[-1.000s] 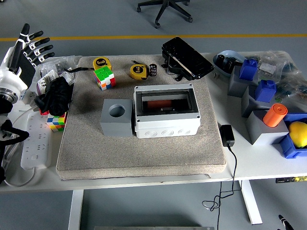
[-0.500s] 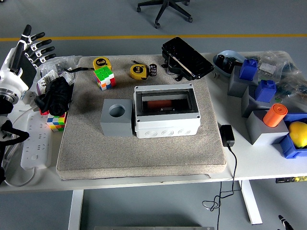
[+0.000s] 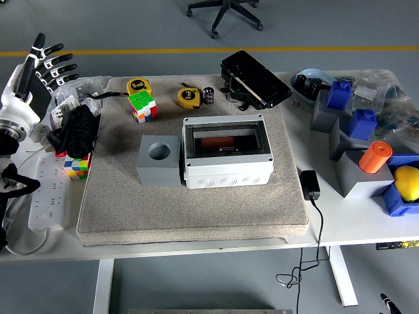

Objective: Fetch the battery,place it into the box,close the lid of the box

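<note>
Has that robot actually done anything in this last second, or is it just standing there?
Barely: the left hand, fingers spread and empty, drifted slightly sideways at the table's far left. The battery, white box and dark lid lie untouched as before.

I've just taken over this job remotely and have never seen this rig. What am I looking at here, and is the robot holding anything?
This is one view, from the robot's head camera looking down over a white table. The left hand, five black fingers spread, is raised at the left edge and holds nothing; the right hand is out of view. On the grey mat stands the white box, apparently open-topped. The small dark battery stands behind it beside a yellow tape measure. A grey block sits left of the box.
</note>
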Robot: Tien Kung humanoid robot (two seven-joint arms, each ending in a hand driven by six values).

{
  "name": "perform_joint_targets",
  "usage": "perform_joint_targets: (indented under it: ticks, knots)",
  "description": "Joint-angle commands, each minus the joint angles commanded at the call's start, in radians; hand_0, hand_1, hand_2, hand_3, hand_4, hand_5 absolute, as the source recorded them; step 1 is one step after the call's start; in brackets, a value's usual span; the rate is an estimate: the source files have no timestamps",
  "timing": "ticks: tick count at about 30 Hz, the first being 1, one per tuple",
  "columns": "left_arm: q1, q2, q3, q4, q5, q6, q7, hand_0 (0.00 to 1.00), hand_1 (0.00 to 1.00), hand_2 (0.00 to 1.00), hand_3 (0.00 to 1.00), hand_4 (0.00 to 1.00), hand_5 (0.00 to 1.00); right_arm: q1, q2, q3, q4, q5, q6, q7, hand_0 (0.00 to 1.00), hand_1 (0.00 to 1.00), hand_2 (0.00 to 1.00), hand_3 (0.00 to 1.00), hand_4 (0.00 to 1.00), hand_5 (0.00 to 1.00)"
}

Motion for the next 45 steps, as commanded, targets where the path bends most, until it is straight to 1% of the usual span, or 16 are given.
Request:
perform_joint_targets:
  ticks: [9, 18, 45]
  knots:
    - [-0.009, -0.003, 0.015, 0.006, 0.001, -0.004, 0.001, 0.533, 0.609, 0.62, 0.691, 0.998, 0.757, -0.008, 0.0, 0.002, -0.004, 0.007, 0.006, 0.003, 0.726, 0.667, 0.654, 0.597, 0.996, 0.616]
    - [-0.005, -0.011, 0.016, 0.002, 0.001, -0.005, 0.007, 0.527, 0.606, 0.617, 0.692, 0.998, 0.76, -0.018, 0.004, 0.025, -0.002, -0.005, 0.008, 0.005, 0.725, 0.667, 0.654, 0.597, 0.996, 0.615]
    - [-0.018, -0.014, 0.015, -0.002, 0.001, -0.009, 0.015, 0.525, 0.603, 0.616, 0.692, 0.998, 0.761, -0.014, 0.005, 0.038, -0.002, -0.009, 0.007, 0.007, 0.726, 0.667, 0.654, 0.597, 0.996, 0.615]
